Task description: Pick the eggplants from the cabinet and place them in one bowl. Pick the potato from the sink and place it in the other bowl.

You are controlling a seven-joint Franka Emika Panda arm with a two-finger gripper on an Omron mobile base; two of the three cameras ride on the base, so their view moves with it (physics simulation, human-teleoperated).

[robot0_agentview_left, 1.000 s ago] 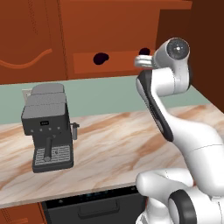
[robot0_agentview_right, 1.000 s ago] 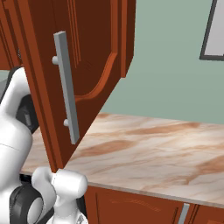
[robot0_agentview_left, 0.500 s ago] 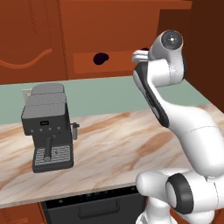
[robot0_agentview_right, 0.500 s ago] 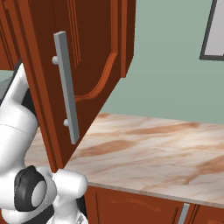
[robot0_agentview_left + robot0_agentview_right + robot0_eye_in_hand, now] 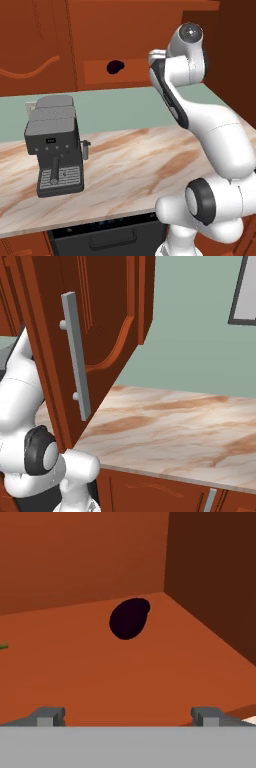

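Hand view: gripper (image 5: pixel 129 716) jaws spread wide, nothing between them. The two finger tips (image 5: pixel 49 716) sit at the bottom left and bottom right of the frame, well apart. One eggplant (image 5: pixel 129 618) lies on the cabinet (image 5: pixel 75 557) shelf floor, just above frame centre, near the back wall and close to the dark side wall on the right. It is ahead of the tips, not touching them. A small green sliver pokes in at the left edge, too little of it to identify.

Left base view: another eggplant (image 5: pixel 115 67) shows as a dark blob in the shelf niche, upper centre of the frame, under the reddish-brown cabinet (image 5: pixel 100 30) front. The arm rises from the lower right, and its upper end reaches toward the niche just right of the eggplant. A dark coffee machine (image 5: pixel 54 145) stands on the marble counter (image 5: pixel 135 165) at centre left, well apart from the arm. A dark appliance front sits under the counter edge at the bottom.

Right base view: an open cabinet door (image 5: pixel 95 331) with a long grey bar handle (image 5: pixel 76 356) fills the upper left and hangs over the marble counter (image 5: pixel 175 426). Green wall behind, a framed panel at the upper right corner. Arm body at the lower left, partly behind the door.
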